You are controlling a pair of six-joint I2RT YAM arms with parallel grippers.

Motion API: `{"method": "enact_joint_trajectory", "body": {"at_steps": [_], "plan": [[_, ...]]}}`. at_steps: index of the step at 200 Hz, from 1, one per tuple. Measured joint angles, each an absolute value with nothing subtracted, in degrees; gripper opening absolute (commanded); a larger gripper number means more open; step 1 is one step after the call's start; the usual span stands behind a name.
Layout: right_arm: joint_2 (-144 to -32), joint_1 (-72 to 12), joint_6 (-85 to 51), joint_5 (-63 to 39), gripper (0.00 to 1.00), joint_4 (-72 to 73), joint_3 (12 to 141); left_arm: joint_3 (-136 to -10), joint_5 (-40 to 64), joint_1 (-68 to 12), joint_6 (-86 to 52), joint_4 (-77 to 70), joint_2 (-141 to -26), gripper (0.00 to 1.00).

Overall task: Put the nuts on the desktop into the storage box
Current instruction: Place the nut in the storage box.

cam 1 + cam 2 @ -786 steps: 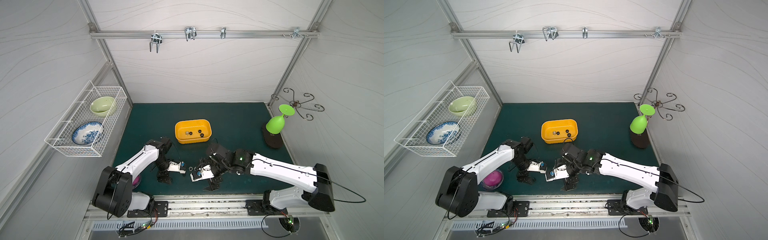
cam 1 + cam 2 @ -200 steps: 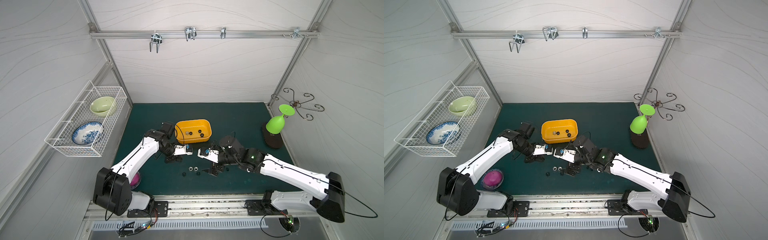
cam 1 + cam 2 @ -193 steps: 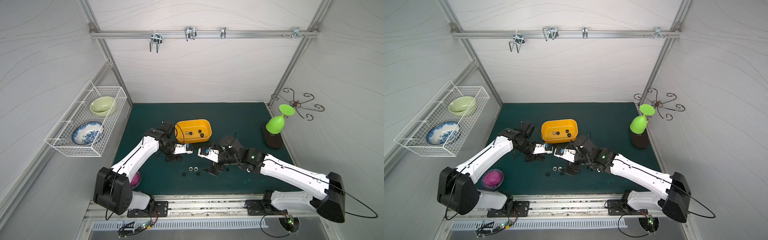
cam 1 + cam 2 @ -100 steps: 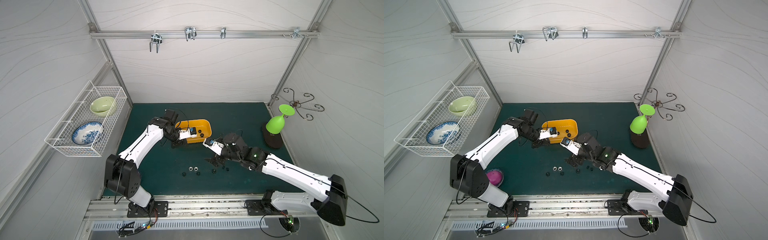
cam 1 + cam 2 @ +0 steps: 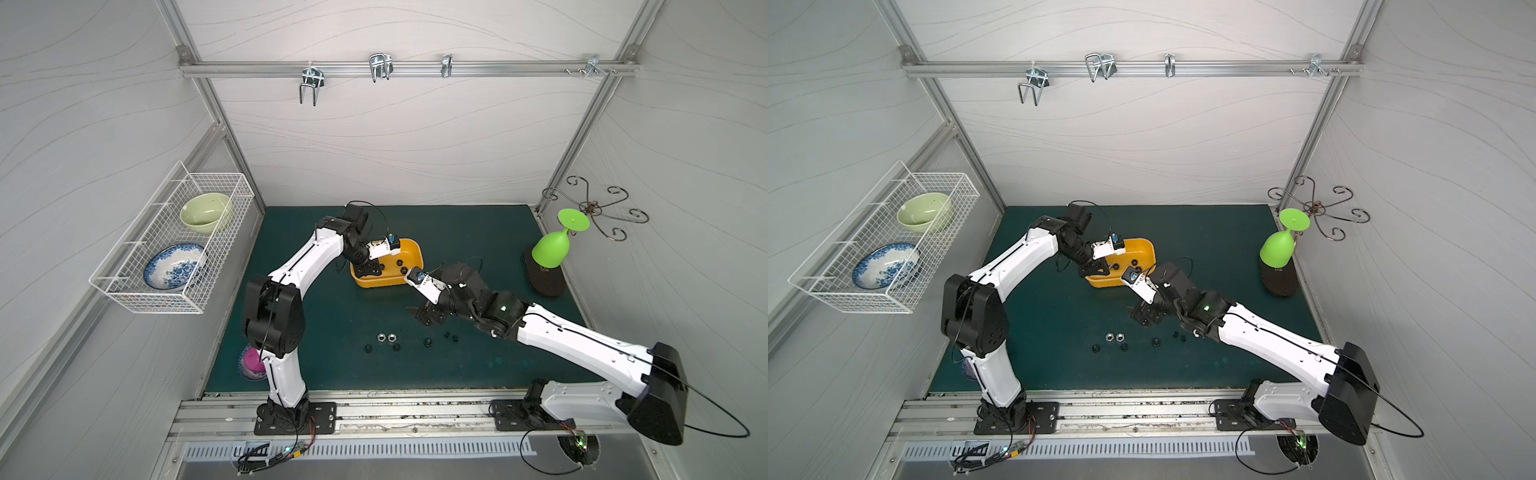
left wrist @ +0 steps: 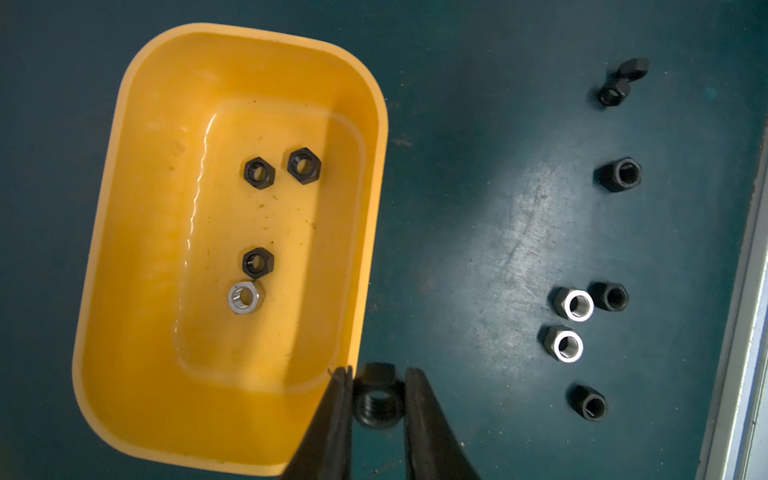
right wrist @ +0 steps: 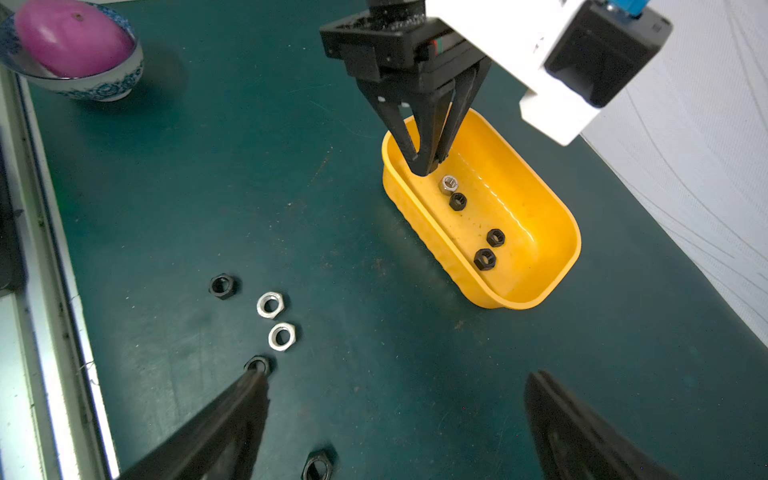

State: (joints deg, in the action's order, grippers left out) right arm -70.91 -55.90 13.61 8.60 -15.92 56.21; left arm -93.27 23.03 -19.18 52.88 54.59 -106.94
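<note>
Teal desktop (image 5: 478, 249); storage box (image 5: 386, 281) lengthwise side-to-side

Both top views look steeply down from high at the near edge, far enough off to take in the whole surface (image 5: 478, 232), and share nearly all of it. The left wrist view looks straight down, close over the box (image 6: 137, 208) and loose nuts (image 6: 578, 305); the right wrist view takes the same box and nuts low and aslant.

The left arm (image 5: 307, 257) and right arm (image 5: 573, 336) wear white shells between bulky black joints. Thin black cables (image 5: 748, 433) trail along both (one shows a green light (image 5: 503, 308)).
</note>
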Motion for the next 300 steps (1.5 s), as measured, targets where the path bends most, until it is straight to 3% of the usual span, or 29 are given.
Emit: {"method": "enact_joint_trajectory", "body": {"at_steps": [112, 265, 300], "plan": [[-74.9, -55.9, 5.8, 16.8, 0.99, -11.9, 57.8, -102.4, 18.1, -19.2, 48.8, 53.4, -120.6, 0.20], [-74.9, -55.9, 3.2, 17.6, 0.99, -11.1, 56.9, -105.6, 12.7, -19.2, 47.3, 51.1, -128.4, 0.23], [-74.8, -55.9, 2.9, 17.7, 0.99, -11.2, 56.9, -106.3, 12.4, -19.2, 47.1, 51.0, -129.2, 0.30]]}}
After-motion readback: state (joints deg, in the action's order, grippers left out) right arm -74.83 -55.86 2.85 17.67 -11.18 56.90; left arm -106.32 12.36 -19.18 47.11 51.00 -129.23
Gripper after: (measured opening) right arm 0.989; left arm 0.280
